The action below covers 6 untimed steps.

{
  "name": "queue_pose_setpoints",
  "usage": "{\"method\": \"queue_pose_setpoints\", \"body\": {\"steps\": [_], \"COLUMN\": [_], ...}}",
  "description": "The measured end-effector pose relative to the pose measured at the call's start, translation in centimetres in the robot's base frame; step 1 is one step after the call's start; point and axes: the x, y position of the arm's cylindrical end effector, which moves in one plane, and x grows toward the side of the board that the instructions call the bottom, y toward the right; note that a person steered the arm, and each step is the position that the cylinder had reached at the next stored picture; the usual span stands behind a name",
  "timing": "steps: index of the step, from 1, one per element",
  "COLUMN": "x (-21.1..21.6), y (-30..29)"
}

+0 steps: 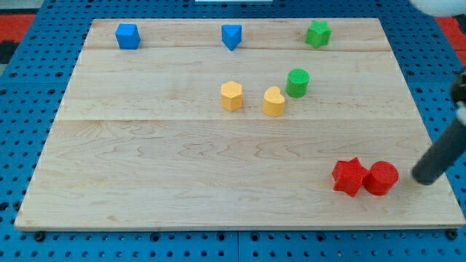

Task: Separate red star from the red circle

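Note:
The red star (349, 175) lies near the board's lower right corner, touching the red circle (381, 177) on its right. My tip (423, 177) is at the end of the dark rod coming in from the view's right edge. It stands a little to the right of the red circle, with a small gap between them.
A yellow hexagon (231, 95), a yellow heart-like block (274, 101) and a green cylinder (297, 82) sit mid-board. A blue cube (127, 36), a blue triangular block (231, 36) and a green star-like block (317, 33) line the top edge. The wooden board (145, 167) rests on blue pegboard.

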Motion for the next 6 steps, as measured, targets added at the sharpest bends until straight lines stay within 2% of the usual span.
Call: {"method": "queue_pose_setpoints", "body": {"steps": [1, 2, 3, 4, 5, 6], "x": [-2.3, -2.5, -1.0, 2.6, 4.0, 3.3], "y": [-7.2, -9.2, -2.5, 1.1, -3.3, -13.0]}}
